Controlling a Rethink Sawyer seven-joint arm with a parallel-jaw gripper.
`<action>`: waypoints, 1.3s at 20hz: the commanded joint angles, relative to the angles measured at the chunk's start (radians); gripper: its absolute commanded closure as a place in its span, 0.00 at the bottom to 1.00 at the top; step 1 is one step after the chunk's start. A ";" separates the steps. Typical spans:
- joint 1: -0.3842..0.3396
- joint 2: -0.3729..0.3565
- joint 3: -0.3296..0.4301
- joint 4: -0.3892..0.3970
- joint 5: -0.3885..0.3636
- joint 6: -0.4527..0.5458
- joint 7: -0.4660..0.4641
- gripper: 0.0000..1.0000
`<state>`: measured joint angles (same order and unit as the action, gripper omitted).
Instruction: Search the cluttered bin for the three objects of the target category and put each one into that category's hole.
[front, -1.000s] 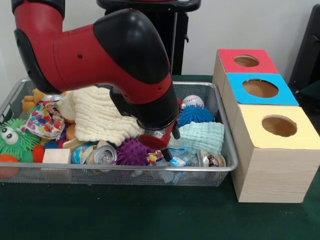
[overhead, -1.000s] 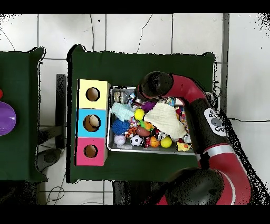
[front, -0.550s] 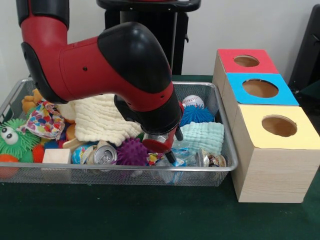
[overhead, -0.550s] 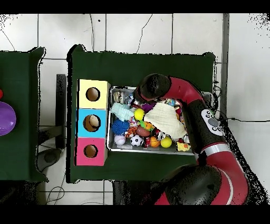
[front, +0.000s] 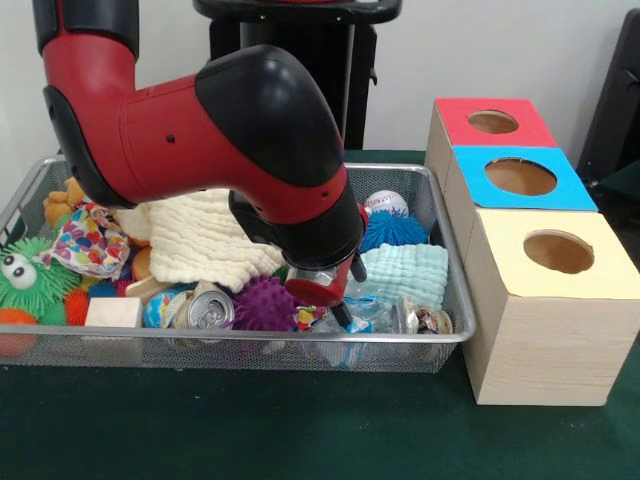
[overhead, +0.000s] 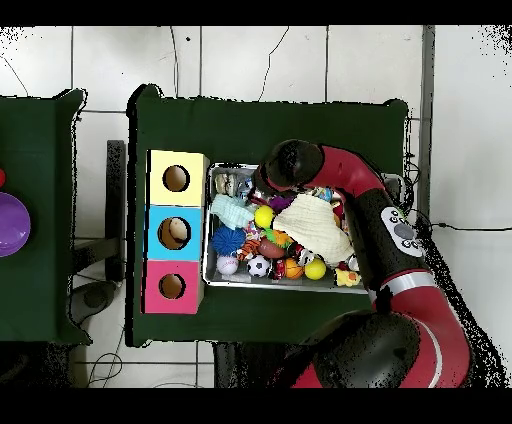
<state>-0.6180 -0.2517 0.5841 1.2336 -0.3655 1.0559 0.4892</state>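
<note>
A wire bin (front: 445, 340) holds a green spiky toy (front: 28, 280), a cream cloth (front: 205, 235), a drink can (front: 208, 308) and a purple spiky ball (front: 263, 302). The gripper (front: 338, 312) dips into crinkled plastic wrappers (front: 365, 312) near the bin's front; its jaws are open. Thin wrappers could slip free or drag neighbours along. Three boxes (front: 545, 300) with holes stand at the right.

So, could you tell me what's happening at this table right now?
The red arm has its gripper down in the wire bin, at the near side among crushed cans and wrappers beside a purple spiky ball. It is open and holds nothing. Three boxes stand alongside, with red, blue and yellow tops, one hole each.
</note>
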 joint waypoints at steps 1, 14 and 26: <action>-0.010 0.089 -0.010 -0.011 -0.038 -0.053 -0.006 0.00; -0.005 0.107 -0.030 -0.027 -0.006 0.049 0.014 0.00; 0.026 0.105 -0.096 -0.068 -0.010 0.182 0.076 0.00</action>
<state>-0.6062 -0.2337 0.5771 1.1967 -0.3503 1.1055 0.4892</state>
